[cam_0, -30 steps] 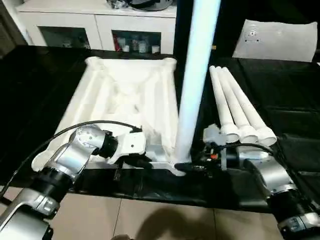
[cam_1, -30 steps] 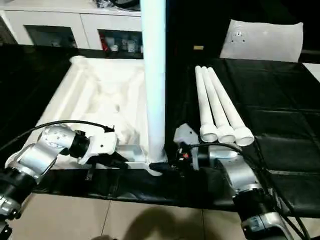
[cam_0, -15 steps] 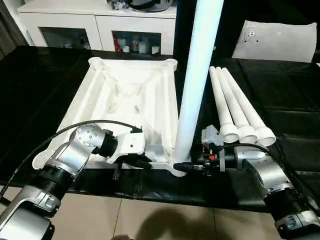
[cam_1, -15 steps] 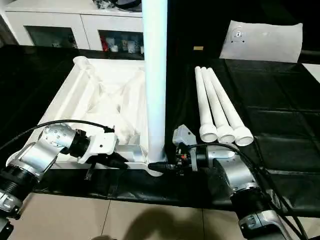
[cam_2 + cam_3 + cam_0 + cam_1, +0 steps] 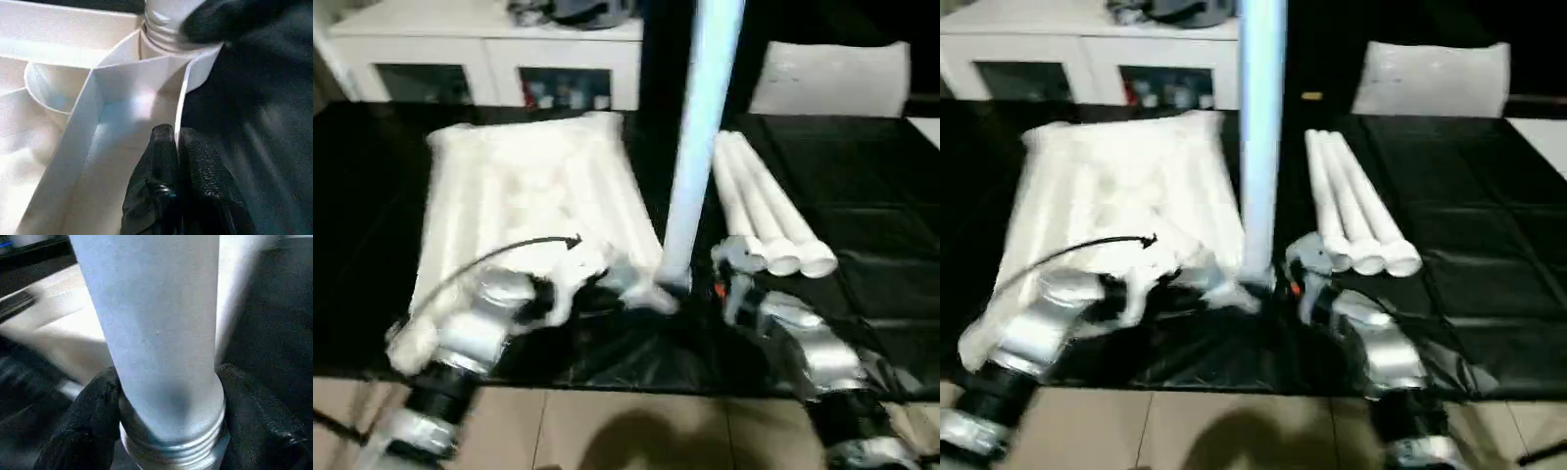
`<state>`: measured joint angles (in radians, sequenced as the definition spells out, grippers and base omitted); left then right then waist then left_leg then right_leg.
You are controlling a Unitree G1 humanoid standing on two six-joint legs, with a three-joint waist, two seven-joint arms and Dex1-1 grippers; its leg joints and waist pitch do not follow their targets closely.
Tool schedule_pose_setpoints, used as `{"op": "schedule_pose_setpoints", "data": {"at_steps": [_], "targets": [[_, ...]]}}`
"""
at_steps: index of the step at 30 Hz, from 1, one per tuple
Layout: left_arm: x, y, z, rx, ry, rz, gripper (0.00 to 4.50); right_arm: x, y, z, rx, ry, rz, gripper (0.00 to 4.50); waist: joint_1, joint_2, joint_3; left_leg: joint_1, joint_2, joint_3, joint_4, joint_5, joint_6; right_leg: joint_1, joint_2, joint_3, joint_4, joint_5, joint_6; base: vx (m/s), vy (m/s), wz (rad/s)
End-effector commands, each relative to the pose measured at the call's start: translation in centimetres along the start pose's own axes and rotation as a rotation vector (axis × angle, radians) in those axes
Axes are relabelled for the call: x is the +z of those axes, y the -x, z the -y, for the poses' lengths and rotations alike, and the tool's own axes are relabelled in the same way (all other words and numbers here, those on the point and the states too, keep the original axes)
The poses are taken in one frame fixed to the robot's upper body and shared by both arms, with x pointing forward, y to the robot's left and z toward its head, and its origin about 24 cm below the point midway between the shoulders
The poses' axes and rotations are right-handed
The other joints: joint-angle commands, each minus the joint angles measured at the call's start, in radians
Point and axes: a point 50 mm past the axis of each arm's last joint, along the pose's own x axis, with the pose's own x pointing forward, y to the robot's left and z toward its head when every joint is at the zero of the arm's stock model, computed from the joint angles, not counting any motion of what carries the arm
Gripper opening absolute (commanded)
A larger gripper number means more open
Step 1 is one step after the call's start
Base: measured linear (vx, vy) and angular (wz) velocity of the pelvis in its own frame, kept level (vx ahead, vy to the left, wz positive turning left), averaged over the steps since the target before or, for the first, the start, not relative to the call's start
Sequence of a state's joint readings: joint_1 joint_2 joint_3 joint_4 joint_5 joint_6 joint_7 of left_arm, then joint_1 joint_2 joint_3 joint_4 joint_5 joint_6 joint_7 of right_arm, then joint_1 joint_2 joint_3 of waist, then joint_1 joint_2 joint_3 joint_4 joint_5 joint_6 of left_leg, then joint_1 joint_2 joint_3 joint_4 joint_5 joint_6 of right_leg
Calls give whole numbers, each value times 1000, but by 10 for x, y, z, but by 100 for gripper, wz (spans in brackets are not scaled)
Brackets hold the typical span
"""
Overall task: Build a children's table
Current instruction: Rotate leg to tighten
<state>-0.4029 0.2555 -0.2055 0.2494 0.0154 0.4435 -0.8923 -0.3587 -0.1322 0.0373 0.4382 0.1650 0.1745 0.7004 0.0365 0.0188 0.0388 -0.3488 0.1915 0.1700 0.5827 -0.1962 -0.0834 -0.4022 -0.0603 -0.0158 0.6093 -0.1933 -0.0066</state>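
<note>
A black-covered bench (image 5: 862,225) carries the upturned table top (image 5: 524,196) beside three loose legs (image 5: 769,220).

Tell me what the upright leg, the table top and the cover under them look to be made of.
Upright leg: likely white plastic, smooth matte, with a moulded thread at its base. Table top: the same white plastic by its look, thin moulded ribs with a slight sheen. Cover: black, glossy and creased, probably plastic sheeting.

Left gripper (image 5: 177,171): I am keeping its two black fingers (image 5: 151,186) pinched together on a thin wall of the table top (image 5: 122,117). Right gripper (image 5: 168,396): I am cupping its fingers (image 5: 90,416) around the threaded base of the upright leg (image 5: 156,323), one each side.
</note>
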Motion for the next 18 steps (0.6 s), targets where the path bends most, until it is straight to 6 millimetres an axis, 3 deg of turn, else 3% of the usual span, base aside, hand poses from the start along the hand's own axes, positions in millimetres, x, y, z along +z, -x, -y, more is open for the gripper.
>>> {"op": "schedule_pose_setpoints", "data": {"at_steps": [1,3,5,6,10,12,13,14,18], "targets": [[20,-8,-11,280,85,101,0,-15,-32,-36,77,-105,-61,267,-1,-9,-40,-7,20,-11,-76,-281,-2,32,-56,25,-102,-457,-132,0,0,0],[34,-20,-6,345,99,142,0,-13,-41,-37,-3,-156,-69,267,-4,-9,-43,-9,19,-10,-73,-259,4,35,-55,25,-101,-419,-140,0,0,0],[39,-23,-4,340,81,143,0,-12,-43,-37,-15,-180,-61,322,1,-9,-47,-10,18,-8,-71,-237,21,36,-54,27,-98,-368,-139,0,0,0],[40,-24,-4,337,76,143,0,-12,-43,-37,-20,-180,-59,336,7,-17,-51,-11,18,-5,-67,-200,34,39,-54,28,-93,-307,-146,0,0,0],[43,-26,1,278,-34,124,0,-11,-39,-30,-97,-174,-30,363,6,-11,-58,-25,15,-6,-63,-102,56,56,-54,26,-73,-112,-172,0,0,0],[41,-26,3,245,-60,116,0,-10,-37,-27,-121,-165,-17,381,0,-9,-65,-23,17,-6,-55,-40,78,56,-51,23,-58,41,-210,0,0,0],[40,-26,4,234,-66,113,0,-9,-35,-25,-133,-153,-13,381,2,-4,-64,-21,17,-3,-53,-39,87,53,-51,23,-57,68,-231,0,0,0],[37,-26,5,214,-86,105,0,-8,-31,-21,-158,-114,3,408,2,-4,-61,-22,19,-2,-54,-55,90,52,-51,23,-60,57,-240,0,0,0],[35,-26,4,205,-115,111,0,-5,-21,-14,-183,-80,28,436,6,-6,-55,-17,22,0,-58,-111,72,50,-51,25,-68,-29,-231,0,0,0]]}}
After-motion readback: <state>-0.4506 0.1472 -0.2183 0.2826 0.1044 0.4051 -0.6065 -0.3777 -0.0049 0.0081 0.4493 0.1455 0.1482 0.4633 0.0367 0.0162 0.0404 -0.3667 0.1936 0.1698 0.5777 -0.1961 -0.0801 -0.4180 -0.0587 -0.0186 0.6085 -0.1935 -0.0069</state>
